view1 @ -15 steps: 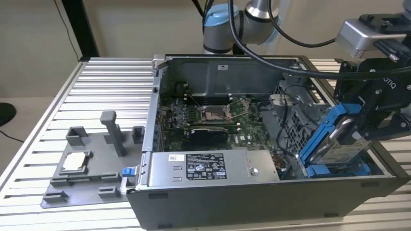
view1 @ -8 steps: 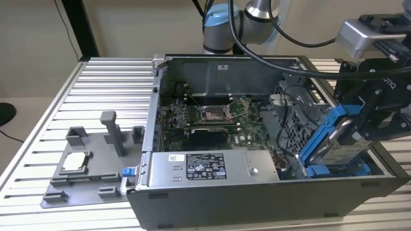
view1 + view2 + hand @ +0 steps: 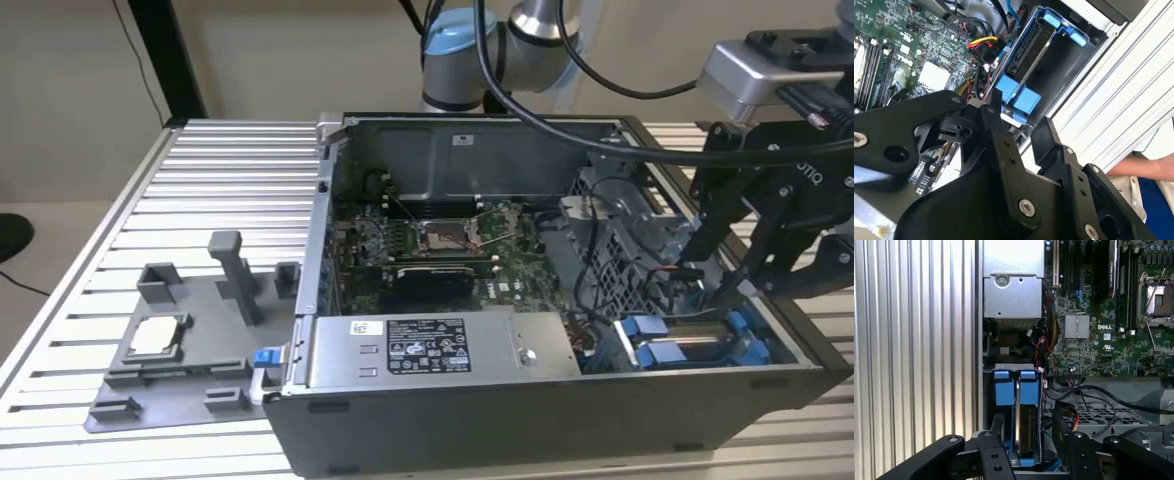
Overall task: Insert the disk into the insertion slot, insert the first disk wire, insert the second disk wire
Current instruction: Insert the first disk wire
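**A:** Where is the gripper, and how do its fingers stand?

**B:** The black gripper (image 3: 738, 292) (image 3: 1019, 120) (image 3: 1029, 422) hangs over the corner of the computer case (image 3: 534, 420) nearest the exterior view's right. Its fingers (image 3: 997, 425) are apart, one on either side of the drive bay's mouth, and they grip nothing.

**A:** And the disk?

**B:** The disk (image 3: 701, 345) (image 3: 1026, 55) (image 3: 1028, 436) already sits in the insertion slot (image 3: 1013, 368), just below the fingertips. Its bright blue carrier tabs (image 3: 1006, 387) show at both ends. The exterior view shows a silver strip between them, and the second wrist view shows a dark side.

**A:** How much room is there around it?

**B:** Little. The slot is just wider than the disk. The case's outer wall runs close along one side. On the other side is a perforated metal wall (image 3: 1124, 416). Black cables (image 3: 1094, 395) and a red-and-yellow wire bundle (image 3: 981, 45) crowd in near the fingers. I cannot tell whether any wire is plugged into the disk.

**A:** What lies farther out?

**B:** The green motherboard (image 3: 427, 240) covers the case floor. The grey power-supply box (image 3: 441, 345) lies along the case edge nearest the exterior camera. The case stands toward the edge of the ribbed bench (image 3: 200, 180) on the exterior view's right. In the first wrist view, bare bench runs right along the case wall. A grey fixture tray (image 3: 167, 392) sits near the bench corner on the exterior view's left, right beside the case. A person's arm (image 3: 1149, 167) shows past the bench edge.
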Motion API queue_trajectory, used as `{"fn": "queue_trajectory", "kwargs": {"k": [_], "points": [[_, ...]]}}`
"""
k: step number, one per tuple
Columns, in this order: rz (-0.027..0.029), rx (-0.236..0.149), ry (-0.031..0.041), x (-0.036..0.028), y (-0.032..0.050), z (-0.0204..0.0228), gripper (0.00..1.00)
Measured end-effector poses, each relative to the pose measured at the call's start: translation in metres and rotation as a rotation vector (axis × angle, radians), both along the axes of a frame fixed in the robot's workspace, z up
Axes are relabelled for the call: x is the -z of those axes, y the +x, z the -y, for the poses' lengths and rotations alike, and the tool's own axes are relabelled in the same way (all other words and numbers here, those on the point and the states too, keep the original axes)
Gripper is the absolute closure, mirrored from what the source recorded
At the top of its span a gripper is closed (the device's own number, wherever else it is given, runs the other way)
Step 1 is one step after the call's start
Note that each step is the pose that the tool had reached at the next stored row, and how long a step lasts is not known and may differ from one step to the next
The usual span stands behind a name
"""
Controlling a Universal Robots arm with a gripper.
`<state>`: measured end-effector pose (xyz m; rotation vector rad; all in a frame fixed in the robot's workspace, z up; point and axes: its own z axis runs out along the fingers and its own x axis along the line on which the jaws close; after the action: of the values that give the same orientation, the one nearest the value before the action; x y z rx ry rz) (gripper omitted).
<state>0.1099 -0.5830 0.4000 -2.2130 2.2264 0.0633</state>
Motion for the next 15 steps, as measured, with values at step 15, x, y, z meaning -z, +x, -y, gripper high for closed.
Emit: {"fn": "queue_trajectory", "kwargs": {"k": [15], "points": [[0.0008, 0.0, 0.0045, 0.0021, 0.003, -0.0037, 0.0]]}}
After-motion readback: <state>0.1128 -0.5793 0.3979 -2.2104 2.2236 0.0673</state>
